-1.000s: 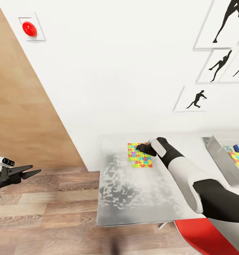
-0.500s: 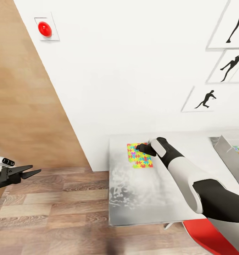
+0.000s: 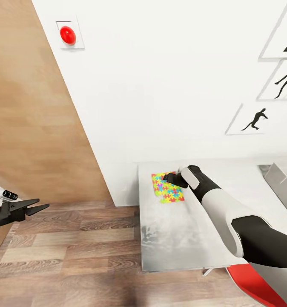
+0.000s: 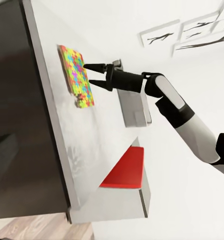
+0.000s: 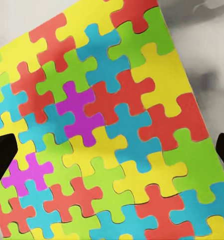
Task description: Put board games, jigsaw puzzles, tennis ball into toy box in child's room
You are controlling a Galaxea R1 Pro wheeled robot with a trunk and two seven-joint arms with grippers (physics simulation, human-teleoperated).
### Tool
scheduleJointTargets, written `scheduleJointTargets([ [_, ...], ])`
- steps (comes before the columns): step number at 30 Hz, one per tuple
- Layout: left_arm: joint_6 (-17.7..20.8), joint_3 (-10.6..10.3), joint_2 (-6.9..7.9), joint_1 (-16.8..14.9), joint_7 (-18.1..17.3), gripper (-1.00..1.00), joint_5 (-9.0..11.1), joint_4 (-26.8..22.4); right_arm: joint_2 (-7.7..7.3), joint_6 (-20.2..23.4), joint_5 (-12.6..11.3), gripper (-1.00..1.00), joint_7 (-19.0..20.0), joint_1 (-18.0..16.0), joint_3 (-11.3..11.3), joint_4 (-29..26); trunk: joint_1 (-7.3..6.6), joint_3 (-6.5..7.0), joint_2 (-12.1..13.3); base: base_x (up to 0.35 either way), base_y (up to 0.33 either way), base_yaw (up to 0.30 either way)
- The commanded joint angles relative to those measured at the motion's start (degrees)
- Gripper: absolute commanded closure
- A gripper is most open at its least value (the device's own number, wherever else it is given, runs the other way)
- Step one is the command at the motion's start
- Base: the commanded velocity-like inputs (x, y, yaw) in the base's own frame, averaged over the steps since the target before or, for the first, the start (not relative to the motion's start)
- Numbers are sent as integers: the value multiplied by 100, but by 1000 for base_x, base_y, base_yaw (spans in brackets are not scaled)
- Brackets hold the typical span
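- One jigsaw puzzle (image 3: 167, 187) held over the table (image 3: 182, 238); no writing.
- Your right gripper (image 4: 95, 75): fingers spread wide above the puzzle, holding it.
- Your left gripper (image 3: 39, 208): parted, empty.

— What's the right arm doing?
— It's reaching forward, its right pincer (image 4: 95, 74) pointing ahead with fingers spread apart.
— And the left?
— The left pincer (image 3: 38, 208) is hovering out at the side, fingers slightly parted.
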Motion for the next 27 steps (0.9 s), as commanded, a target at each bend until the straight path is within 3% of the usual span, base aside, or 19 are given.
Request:
scheduleJointTargets([
  [1,61,-3,3,-3,-20,-100,3,1,-3,14,-62,-100,-49,-4,43,-8,3,-9,-10,0,160,0],
  [27,61,-8,-1,-3,-20,-100,5,1,-8,14,-62,-100,-48,-4,39,-8,3,-9,-10,0,129,0],
])
